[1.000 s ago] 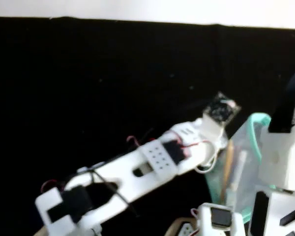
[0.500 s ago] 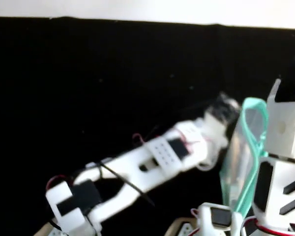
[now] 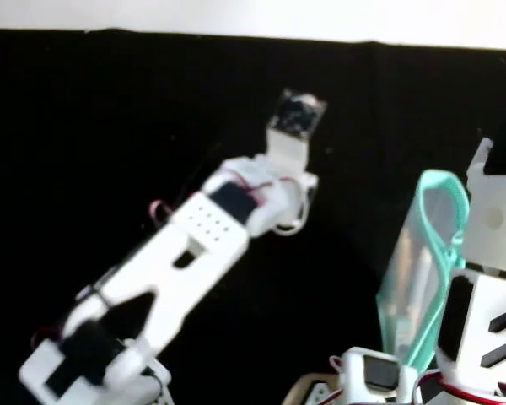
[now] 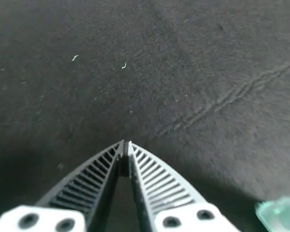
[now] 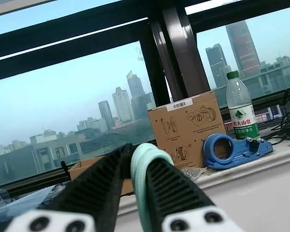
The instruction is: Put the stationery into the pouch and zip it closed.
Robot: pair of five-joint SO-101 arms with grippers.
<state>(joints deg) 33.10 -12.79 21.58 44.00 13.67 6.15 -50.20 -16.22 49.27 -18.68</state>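
A clear, floppy plastic pouch (image 3: 413, 278) with teal trim hangs upright over the right side of the black cloth surface (image 3: 110, 126), its teal fabric loop (image 5: 144, 188) pinched in the right end effector (image 5: 137, 157). It looks light and slippery, likely to swing; the loop seems the surest hold. The left arm (image 3: 194, 253) stretches out across the surface, the left end effector (image 4: 124, 144) pressed shut, holding nothing.

The pouch (image 3: 411, 283) is see-through with mint-green edging. The tabletop (image 3: 110, 110) is plain black. The left arm (image 3: 194, 253) is white with black blocks and red wires. The left claw (image 4: 124, 145) and right claw (image 5: 141, 162) are black and ribbed. Far off are a brown cardboard box (image 5: 186, 128), a blue tape dispenser (image 5: 234, 147) and a clear bottle (image 5: 240, 116) with a green cap.
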